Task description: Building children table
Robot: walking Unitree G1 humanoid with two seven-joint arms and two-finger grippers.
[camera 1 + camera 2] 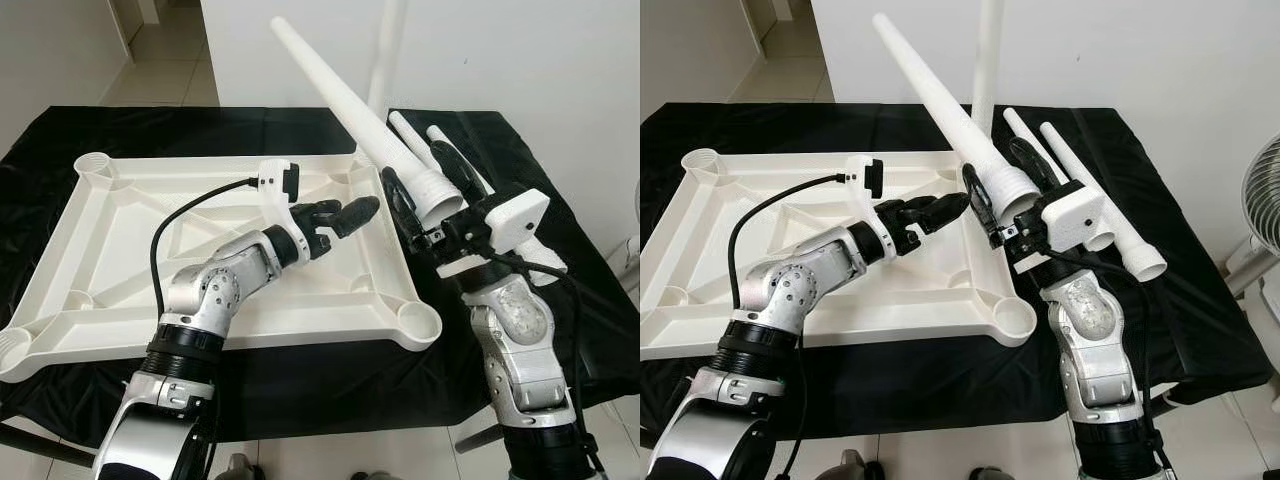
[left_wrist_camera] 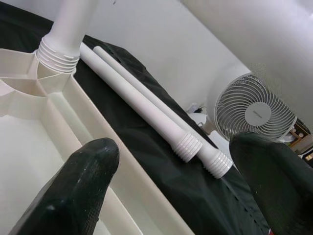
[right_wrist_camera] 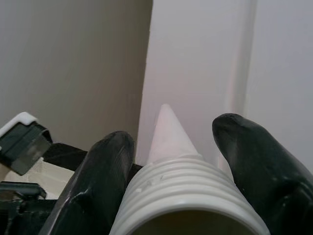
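The white table top (image 1: 300, 338) lies upside down on a black-covered table. One white leg (image 1: 386, 60) stands upright in its far right corner socket. My right gripper (image 1: 425, 185) is shut on a second tapered leg (image 1: 350, 95) just above its threaded end, holding it tilted up and to the left beside the top's right edge. My left gripper (image 1: 350, 213) hovers open over the right part of the top with nothing between its fingers. Two more legs (image 2: 142, 105) lie side by side on the cloth at the right.
Open corner sockets sit at the near right (image 1: 418, 322), far left (image 1: 95, 165) and near left (image 1: 15, 350) of the top. A white fan (image 1: 1262, 200) stands on the floor to the right. A white wall rises behind the table.
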